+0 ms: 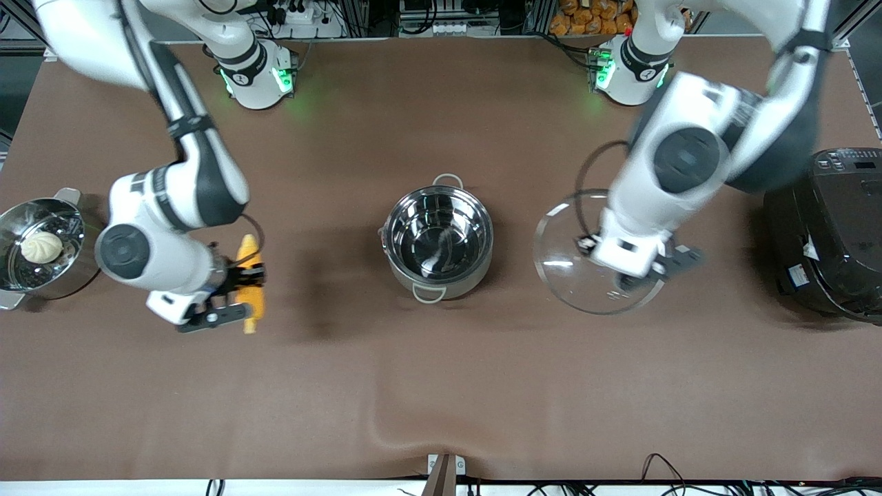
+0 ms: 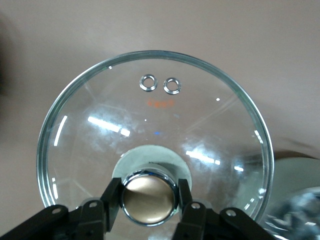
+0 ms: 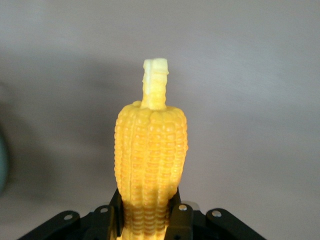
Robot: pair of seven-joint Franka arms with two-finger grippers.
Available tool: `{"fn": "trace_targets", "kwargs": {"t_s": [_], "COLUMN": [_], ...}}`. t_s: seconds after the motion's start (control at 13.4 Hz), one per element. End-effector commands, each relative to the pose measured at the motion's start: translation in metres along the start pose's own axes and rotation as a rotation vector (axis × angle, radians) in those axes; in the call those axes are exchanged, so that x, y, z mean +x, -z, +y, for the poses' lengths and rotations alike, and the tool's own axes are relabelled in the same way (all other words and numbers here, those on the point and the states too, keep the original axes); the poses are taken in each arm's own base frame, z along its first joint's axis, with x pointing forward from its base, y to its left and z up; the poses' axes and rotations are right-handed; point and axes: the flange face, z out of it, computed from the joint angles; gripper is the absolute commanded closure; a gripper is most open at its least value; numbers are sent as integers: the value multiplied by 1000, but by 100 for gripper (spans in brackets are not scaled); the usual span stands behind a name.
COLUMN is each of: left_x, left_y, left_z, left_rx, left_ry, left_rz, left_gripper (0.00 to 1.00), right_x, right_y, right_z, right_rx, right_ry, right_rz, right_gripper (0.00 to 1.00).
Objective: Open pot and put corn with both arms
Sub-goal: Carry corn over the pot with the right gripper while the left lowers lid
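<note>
The steel pot (image 1: 475, 272) stands open at the table's middle, with nothing in it. My left gripper (image 1: 630, 265) is shut on the tan knob (image 2: 149, 198) of the clear glass lid (image 1: 565, 262). It holds the lid high over the table beside the pot, toward the left arm's end. The lid fills the left wrist view (image 2: 150, 115), where a bit of the pot (image 2: 300, 220) shows at the edge. My right gripper (image 1: 234, 289) is shut on the yellow corn (image 1: 246, 246) between the pan and the pot. In the right wrist view the corn (image 3: 150, 155) points its pale stub away from the gripper (image 3: 147, 220).
A shallower steel pan (image 1: 69, 213) with a white bun (image 1: 41, 246) sits at the right arm's end. A big black rice cooker (image 1: 834, 234) stands at the left arm's end, close to the lid. Brown cloth covers the table.
</note>
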Motion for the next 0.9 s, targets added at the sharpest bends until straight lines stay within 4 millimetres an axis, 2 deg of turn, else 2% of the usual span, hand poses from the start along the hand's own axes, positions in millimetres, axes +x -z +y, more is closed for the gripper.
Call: {"fn": "trace_targets", "kwargs": {"t_s": [0.0, 0.07, 0.15, 0.22, 0.3, 0.6, 0.67, 0.82], "left_x": [28, 35, 44, 41, 34, 19, 17, 16], "left_y": [-30, -56, -82, -104, -127, -195, -208, -217], "left_z": [-56, -69, -89, -95, -94, -105, -111, -115], "left_rx": [15, 14, 2, -13, -24, -59, -71, -60], "left_ry": [-59, -55, -27, -24, -32, -40, -34, -46], "left_rz": [-3, -9, -7, 14, 27, 68, 77, 84], "left_gripper": [100, 100, 100, 100, 100, 100, 100, 100], "right_x": [7, 9, 13, 11, 7, 4, 4, 2], "right_y": [1, -8, -7, -3, -4, -24, -29, -34], "right_z": [-80, -121, -156, -186, -208, -262, -274, -289], "right_rx": [68, 79, 76, 75, 72, 63, 59, 63], "right_ry": [-19, -28, -60, -98, -120, -136, -140, -141], "right_rz": [-7, -12, 0, 10, 12, 14, 18, 25], "right_gripper": [100, 100, 100, 100, 100, 100, 100, 100]}}
